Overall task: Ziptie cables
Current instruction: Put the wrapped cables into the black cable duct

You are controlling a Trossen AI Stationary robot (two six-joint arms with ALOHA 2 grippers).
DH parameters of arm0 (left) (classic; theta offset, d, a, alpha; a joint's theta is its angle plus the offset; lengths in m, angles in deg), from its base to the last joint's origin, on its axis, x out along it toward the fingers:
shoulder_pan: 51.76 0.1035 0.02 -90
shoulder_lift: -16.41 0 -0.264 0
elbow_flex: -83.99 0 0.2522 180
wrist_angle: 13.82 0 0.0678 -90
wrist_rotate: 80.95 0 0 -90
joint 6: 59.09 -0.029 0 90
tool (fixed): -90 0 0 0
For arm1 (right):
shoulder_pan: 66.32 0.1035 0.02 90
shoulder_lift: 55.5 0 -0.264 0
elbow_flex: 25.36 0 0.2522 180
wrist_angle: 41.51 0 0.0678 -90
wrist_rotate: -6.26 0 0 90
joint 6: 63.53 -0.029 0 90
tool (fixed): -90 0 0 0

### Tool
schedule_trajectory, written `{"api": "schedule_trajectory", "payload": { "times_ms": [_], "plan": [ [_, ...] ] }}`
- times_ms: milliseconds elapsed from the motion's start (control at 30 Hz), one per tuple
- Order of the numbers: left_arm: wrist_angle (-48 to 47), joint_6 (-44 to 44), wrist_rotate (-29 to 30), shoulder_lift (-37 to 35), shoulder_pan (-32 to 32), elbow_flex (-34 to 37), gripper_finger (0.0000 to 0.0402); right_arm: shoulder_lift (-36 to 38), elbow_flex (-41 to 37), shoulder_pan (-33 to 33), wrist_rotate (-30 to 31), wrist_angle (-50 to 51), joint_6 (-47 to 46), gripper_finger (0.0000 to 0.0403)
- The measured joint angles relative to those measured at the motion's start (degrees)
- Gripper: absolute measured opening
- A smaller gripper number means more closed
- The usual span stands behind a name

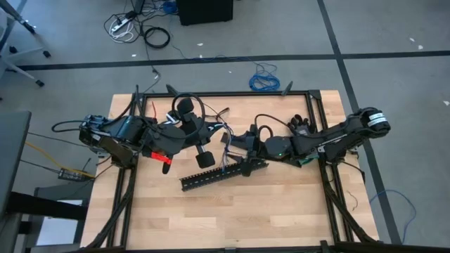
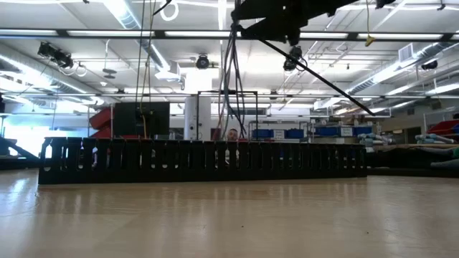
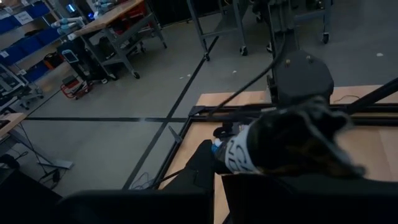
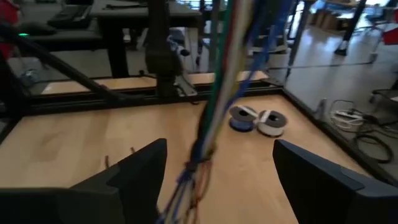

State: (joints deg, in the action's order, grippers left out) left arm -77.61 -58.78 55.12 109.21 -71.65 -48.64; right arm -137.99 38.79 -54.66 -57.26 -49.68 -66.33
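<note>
Right end effector (image 4: 217, 177), spread, straddles the hanging bundle of thin multicoloured wires (image 4: 214, 106), probably ready to regrip; left end effector (image 1: 200, 135) pressed together.

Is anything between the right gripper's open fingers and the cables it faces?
Nothing visible. In the right wrist view the cables hang down through the gap of the open right gripper, with no other object between them and either finger.

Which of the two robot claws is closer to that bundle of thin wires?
Left. The right gripper straddles the cables, fingers open either side. The left gripper holds the upper part of the bundle.
</note>
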Motion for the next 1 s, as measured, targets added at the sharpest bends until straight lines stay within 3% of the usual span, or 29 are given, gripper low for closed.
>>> {"api": "schedule_trajectory", "payload": {
  "times_ms": [233,400,567,767,900,1000],
  "plan": [
    [0.00,0.02,-0.32,0.00,0.02,0.00,0.0000,-2.66,0.00,-0.81,-0.75,-4.16,-0.16,0.0288],
    [-0.04,0.00,-0.32,0.02,0.02,0.00,0.0000,-2.66,0.00,-1.32,-0.68,-4.84,-0.14,0.0264],
    [-0.04,0.00,-0.32,0.02,0.02,0.00,0.0000,-2.66,0.00,-1.69,-0.66,-5.13,-0.07,0.0194],
    [-0.53,0.64,-3.25,0.17,0.03,0.00,0.0000,-2.66,0.00,-1.82,-0.60,-5.34,0.63,0.0029],
    [-5.21,3.20,-3.70,0.45,-1.63,0.04,0.0000,-2.63,0.36,-1.21,-0.57,-4.30,1.52,0.0012],
    [-8.32,6.23,-2.30,0.52,-3.18,1.43,0.0000,-1.91,3.11,-0.48,-0.45,4.70,2.88,0.0006]
  ]
}}
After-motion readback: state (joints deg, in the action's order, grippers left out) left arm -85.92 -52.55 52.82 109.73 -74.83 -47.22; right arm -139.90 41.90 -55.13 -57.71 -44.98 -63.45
